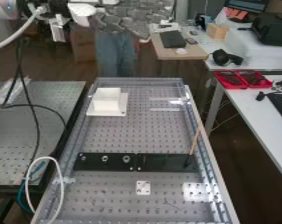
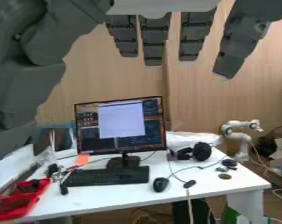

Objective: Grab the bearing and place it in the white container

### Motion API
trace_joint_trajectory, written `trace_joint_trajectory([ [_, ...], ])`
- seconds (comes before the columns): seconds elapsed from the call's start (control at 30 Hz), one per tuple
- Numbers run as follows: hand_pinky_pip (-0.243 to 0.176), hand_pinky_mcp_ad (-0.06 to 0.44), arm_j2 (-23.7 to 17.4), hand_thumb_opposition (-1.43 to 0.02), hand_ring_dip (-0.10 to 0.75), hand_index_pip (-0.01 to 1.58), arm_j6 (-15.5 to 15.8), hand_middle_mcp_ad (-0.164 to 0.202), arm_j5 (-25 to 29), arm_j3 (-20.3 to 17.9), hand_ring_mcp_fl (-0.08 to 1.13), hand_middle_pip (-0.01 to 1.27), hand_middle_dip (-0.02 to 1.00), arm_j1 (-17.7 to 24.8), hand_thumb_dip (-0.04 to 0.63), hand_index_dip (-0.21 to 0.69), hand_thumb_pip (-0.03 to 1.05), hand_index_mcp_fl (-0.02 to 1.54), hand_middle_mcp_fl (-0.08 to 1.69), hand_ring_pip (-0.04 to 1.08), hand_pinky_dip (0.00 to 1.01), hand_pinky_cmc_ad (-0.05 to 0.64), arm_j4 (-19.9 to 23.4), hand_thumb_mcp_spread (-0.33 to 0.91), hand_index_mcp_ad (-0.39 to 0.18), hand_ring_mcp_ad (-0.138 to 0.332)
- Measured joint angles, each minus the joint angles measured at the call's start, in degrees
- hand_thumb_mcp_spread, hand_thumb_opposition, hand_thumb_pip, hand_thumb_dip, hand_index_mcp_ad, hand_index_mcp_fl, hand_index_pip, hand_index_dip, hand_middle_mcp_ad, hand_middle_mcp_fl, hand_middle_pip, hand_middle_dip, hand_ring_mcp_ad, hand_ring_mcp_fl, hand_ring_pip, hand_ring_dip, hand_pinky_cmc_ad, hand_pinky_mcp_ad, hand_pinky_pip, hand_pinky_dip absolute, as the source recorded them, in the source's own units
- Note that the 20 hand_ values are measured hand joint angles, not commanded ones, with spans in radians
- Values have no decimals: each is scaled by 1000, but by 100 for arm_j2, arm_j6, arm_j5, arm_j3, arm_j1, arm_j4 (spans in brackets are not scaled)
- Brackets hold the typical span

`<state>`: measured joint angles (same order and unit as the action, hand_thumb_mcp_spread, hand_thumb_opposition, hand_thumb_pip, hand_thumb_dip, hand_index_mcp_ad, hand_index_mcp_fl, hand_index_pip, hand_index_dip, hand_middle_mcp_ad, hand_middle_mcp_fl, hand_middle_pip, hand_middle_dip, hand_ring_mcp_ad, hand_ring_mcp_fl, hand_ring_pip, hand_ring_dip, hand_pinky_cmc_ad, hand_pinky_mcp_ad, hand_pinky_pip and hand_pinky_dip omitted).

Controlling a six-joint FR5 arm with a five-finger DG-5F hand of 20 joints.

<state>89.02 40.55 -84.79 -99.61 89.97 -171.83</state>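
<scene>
At the high view's twelve o'clock, the dark grey mechanical hand [image 1: 134, 18] hangs open; round metal bearings [image 1: 126, 159] lie on a flat black plate [image 1: 115, 166], at six o'clock from the boxy white container [image 1: 107, 100].

Behind the fingers [image 2: 155, 37] rises a pale wood-panelled wall [image 2: 98, 85]. Beyond them, well apart, a white desk [image 2: 151, 200] bears a lit monitor [image 2: 122, 122] and black keyboard [image 2: 108, 176].
</scene>
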Motion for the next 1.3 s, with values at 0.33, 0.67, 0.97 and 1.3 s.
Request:
trace_joint_trajectory([
  [0.33,-91,328,5,-726,47,75,68,72,318,-637,-2,138,155,5,37,19,468,24,5,101,302,398,607,213,7,166],
  [0.67,-91,328,274,-726,47,195,-238,72,406,-1074,-2,140,155,-161,94,-19,545,73,5,101,304,398,1100,246,0,164],
  [0.97,-91,326,529,-757,47,682,-349,72,551,-1360,-2,138,155,-283,148,-12,559,115,2,99,304,398,1546,298,-37,168],
  [1.3,-96,326,868,-773,49,1126,-640,72,915,-1681,-2,138,155,-326,159,66,559,70,2,98,304,398,2064,295,-40,173],
])
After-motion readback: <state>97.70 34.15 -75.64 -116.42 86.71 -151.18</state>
